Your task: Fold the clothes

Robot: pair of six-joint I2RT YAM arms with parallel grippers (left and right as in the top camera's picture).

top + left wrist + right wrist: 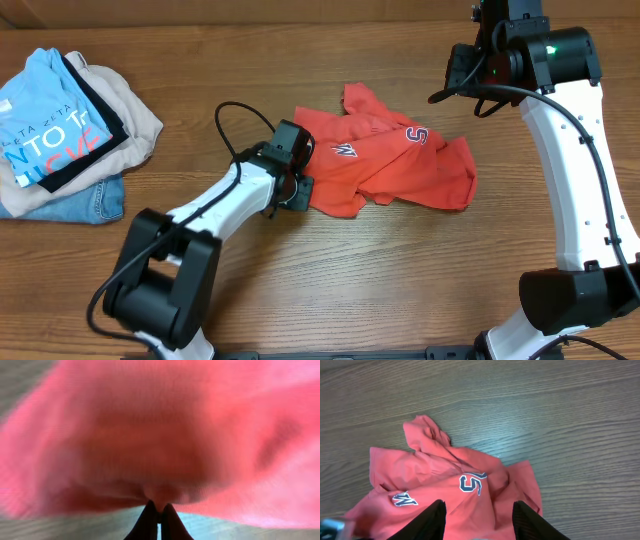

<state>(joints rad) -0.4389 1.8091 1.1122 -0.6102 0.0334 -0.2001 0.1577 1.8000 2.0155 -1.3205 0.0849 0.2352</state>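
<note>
The coral-red T-shirt [385,160] lies crumpled on the wooden table, navy-and-white letters showing. My left gripper [297,190] is at the shirt's left edge, low on the table. In the left wrist view its fingers [159,510] are pinched shut on a fold of the red cloth [165,435], which fills the view. My right gripper [462,72] is raised above the shirt's right side, open and empty. In the right wrist view its fingers [479,515] are partly open over the shirt [450,485].
A stack of clothes stands at the far left: a light-blue T-shirt [45,125] on top, a beige garment [135,115] and denim [85,205] beneath. Bare wooden table [400,290] lies in front of the red shirt.
</note>
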